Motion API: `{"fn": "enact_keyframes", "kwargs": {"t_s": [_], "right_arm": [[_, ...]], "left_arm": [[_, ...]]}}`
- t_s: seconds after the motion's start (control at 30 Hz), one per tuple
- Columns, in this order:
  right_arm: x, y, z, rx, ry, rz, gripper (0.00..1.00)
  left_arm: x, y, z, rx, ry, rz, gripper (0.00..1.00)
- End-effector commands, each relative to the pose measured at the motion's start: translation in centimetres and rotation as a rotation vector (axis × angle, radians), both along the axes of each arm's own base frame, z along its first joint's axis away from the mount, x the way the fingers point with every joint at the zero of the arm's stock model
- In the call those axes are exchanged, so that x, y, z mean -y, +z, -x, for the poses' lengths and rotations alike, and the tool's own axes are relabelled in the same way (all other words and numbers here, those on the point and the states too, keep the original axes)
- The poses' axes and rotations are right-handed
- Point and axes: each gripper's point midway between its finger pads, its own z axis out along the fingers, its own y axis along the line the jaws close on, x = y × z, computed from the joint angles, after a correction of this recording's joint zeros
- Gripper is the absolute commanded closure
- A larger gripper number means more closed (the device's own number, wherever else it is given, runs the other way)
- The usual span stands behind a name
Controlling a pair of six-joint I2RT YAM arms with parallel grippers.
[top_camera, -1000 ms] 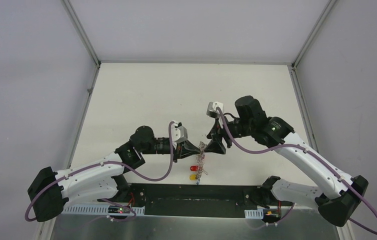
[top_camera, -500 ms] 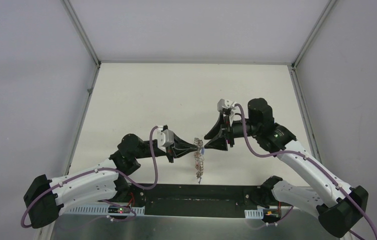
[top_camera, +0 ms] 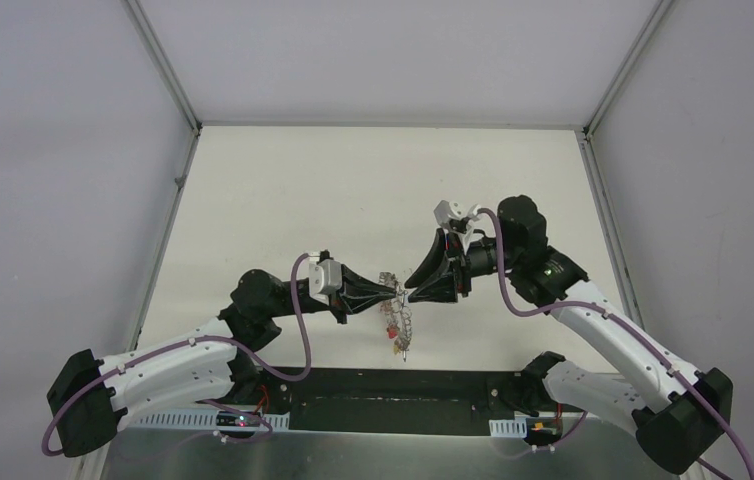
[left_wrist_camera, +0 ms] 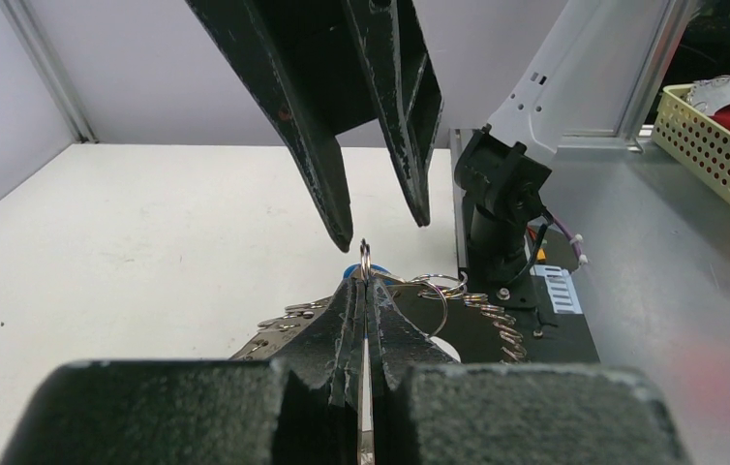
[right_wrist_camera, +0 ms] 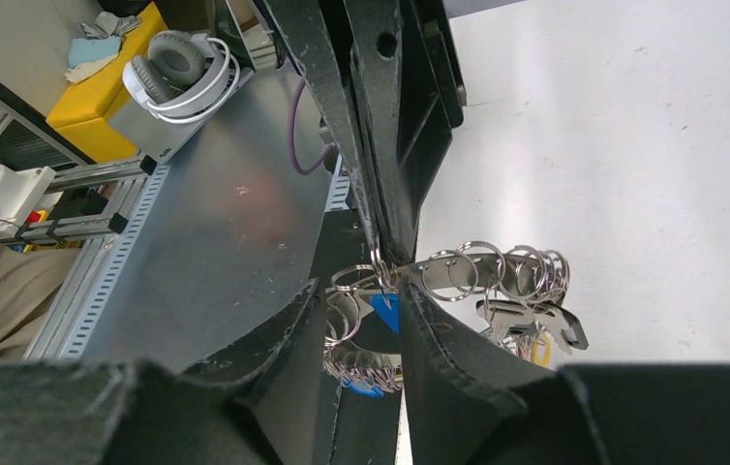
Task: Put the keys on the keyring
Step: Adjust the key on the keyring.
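My left gripper (top_camera: 393, 292) is shut on the keyring (top_camera: 400, 322), which hangs below its tips with small keys dangling. In the left wrist view its tips (left_wrist_camera: 366, 288) pinch the metal edge-on, with a blue key head (left_wrist_camera: 351, 273) just behind. My right gripper (top_camera: 411, 293) faces it tip to tip. In the right wrist view its jaws (right_wrist_camera: 366, 286) stand apart on either side of a blue key head (right_wrist_camera: 387, 310) and some small split rings. The keyring's band (right_wrist_camera: 497, 271) extends right, with a yellow key head (right_wrist_camera: 538, 351) hanging below it.
A black strip (top_camera: 383, 400) runs along the table's near edge between the arm bases. Off the table there are a yellow mesh basket (left_wrist_camera: 719, 126) holding something red, white headphones (right_wrist_camera: 182, 63) and a yellow box (right_wrist_camera: 109, 82).
The left arm rose a little with the keyring. The right gripper swung round to face the left gripper's tips, and its jaws narrowed around the ring's end.
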Motion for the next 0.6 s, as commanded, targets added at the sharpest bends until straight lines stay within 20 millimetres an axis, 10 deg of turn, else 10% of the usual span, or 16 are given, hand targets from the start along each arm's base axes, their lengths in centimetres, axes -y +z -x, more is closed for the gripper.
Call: {"fn": "enact_keyframes", "kwargs": {"t_s": [0.0, 0.4, 0.57], "right_arm": [[-0.1, -0.1, -0.2, 0.014, 0.006, -0.016, 0.65], [-0.3, -1.0, -0.6, -0.006, -0.011, 0.008, 1.00], [-0.1, -1.6, -0.5, -0.001, -0.011, 0.026, 1.00]], "left_arm": [[-0.8, 3.2, 1.1, 0.087, -0.024, 0.108, 1.00], [-0.7, 3.1, 1.2, 0.079, -0.030, 0.107, 1.00], [-0.8, 3.2, 1.2, 0.081, -0.027, 0.111, 1.00]]}}
